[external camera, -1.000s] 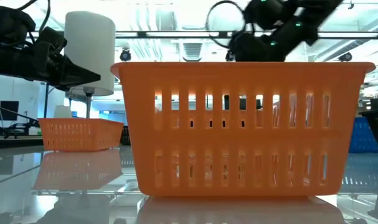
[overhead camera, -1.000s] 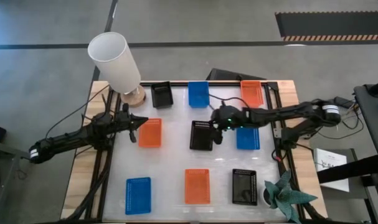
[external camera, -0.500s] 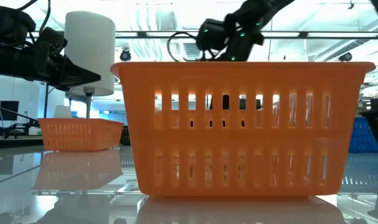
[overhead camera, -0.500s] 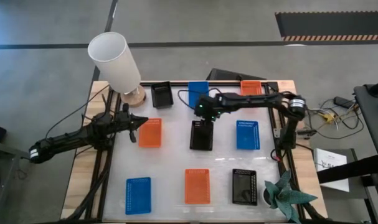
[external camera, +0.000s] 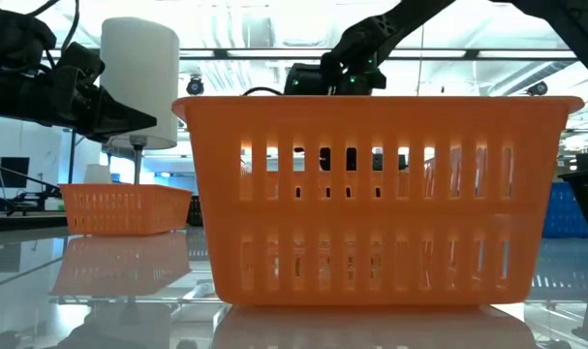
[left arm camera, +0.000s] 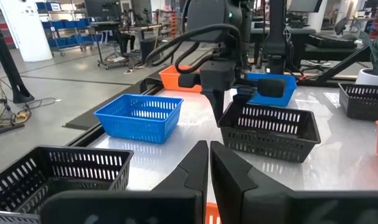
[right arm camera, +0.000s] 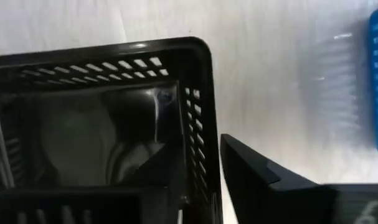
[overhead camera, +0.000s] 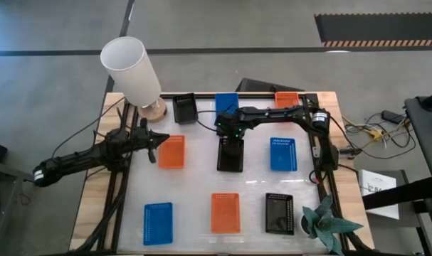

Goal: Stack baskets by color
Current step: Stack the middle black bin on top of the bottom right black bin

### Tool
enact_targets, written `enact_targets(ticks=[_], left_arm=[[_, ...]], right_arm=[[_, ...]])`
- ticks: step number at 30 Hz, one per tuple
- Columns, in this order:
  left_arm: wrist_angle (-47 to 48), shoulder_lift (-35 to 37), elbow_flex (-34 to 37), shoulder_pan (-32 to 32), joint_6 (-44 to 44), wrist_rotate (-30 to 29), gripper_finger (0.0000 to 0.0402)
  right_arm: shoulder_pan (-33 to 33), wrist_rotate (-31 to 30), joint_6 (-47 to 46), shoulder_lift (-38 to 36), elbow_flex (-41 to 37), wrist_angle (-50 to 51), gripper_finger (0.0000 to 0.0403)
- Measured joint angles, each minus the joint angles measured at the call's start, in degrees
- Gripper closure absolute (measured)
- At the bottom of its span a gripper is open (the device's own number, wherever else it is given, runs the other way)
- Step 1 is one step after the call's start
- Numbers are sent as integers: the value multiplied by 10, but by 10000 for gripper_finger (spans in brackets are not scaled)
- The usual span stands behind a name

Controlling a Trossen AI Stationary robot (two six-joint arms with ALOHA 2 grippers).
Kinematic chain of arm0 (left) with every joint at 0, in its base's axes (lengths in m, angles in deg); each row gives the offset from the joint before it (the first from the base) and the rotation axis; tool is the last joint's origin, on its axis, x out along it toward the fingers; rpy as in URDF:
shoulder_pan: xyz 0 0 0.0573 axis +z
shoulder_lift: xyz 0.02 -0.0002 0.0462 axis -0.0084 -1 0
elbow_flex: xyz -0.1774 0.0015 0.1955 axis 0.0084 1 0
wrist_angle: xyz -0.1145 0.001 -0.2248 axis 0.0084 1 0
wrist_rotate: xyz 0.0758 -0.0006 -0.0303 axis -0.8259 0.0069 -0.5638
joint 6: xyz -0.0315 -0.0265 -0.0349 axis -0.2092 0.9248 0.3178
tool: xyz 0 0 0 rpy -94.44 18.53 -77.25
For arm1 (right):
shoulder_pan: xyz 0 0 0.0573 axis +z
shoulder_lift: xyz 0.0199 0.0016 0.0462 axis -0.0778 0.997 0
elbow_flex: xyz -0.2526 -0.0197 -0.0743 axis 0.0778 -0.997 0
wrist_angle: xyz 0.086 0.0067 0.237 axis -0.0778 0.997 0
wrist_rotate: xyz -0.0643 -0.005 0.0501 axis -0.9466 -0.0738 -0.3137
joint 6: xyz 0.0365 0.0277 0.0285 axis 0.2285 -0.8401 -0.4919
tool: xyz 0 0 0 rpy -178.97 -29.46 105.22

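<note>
Several baskets lie spread on the white table: black [overhead camera: 185, 108], blue [overhead camera: 225, 104] and orange [overhead camera: 287, 98] at the far edge, orange [overhead camera: 171, 151], black [overhead camera: 230, 155] and blue [overhead camera: 283, 154] in the middle, and blue [overhead camera: 157, 222], orange [overhead camera: 225, 212] and black [overhead camera: 280, 212] near. My right gripper [overhead camera: 228, 136] points steeply down at the middle black basket's far end [left arm camera: 229, 115]. It is open, its fingers either side of a wall [right arm camera: 201, 143] near a corner. A thin strip of table shows between the outer finger [right arm camera: 263, 180] and that wall. My left gripper [overhead camera: 155, 146] waits shut at the table's left.
A tall white lampshade [overhead camera: 130, 70] on a wooden foot stands at the far left corner. A green plant [overhead camera: 324, 222] stands at the near right corner. The near orange basket [external camera: 376, 204] fills the low view, with my right gripper [external camera: 323, 82] behind it. Cables trail by the far blue basket.
My right gripper has swung from between the middle black and blue baskets toward the table's left. It has tipped to point steeply down and has come down at the black basket's far end. No basket has shifted.
</note>
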Motion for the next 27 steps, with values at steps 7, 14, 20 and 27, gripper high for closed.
enact_targets(ticks=[7,14,20,27], left_arm=[[0,0,0,0,0,0,400],[0,0,0,0,0,0,400],[0,0,0,0,0,0,400],[0,-1,0,0,0,0,400]], right_arm=[[0,2,27,-10,0,36,389],[0,15,28,-68,0,65,394],[13,33,19,-150,0,151,394],[79,60,-34,-272,-11,217,394]])
